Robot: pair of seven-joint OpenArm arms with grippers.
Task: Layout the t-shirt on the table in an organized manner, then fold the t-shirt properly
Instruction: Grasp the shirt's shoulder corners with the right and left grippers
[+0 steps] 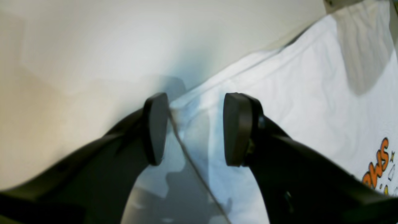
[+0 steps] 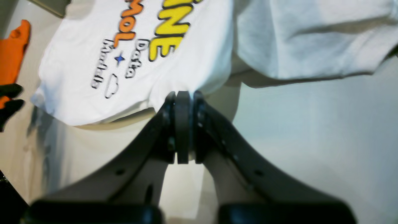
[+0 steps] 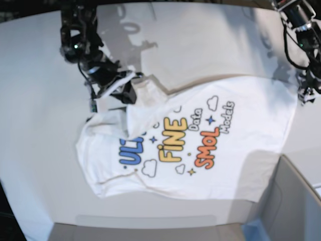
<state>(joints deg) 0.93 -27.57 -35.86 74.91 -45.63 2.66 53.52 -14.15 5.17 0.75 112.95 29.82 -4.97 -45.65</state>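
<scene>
The white t-shirt (image 3: 225, 150) lies print-up on the white table (image 3: 40, 75), its left part rumpled and folded over. My right gripper (image 2: 182, 95) is shut on an edge of the t-shirt (image 2: 93, 77), where the cloth bunches toward its tips; in the base view this gripper (image 3: 131, 86) sits at the shirt's upper left. My left gripper (image 1: 196, 129) is open just above a corner of the t-shirt (image 1: 311, 93), one finger (image 1: 155, 127) over the bare table (image 1: 77, 46), the other over cloth. In the base view the left gripper (image 3: 306, 93) hangs at the shirt's right edge.
A grey box (image 3: 293, 201) with a blue corner (image 3: 253, 228) stands at the bottom right, close to the shirt's hem. An orange and black object (image 2: 12, 53) shows at the left edge of the right wrist view. Bare table (image 2: 311, 140) lies beside the right gripper.
</scene>
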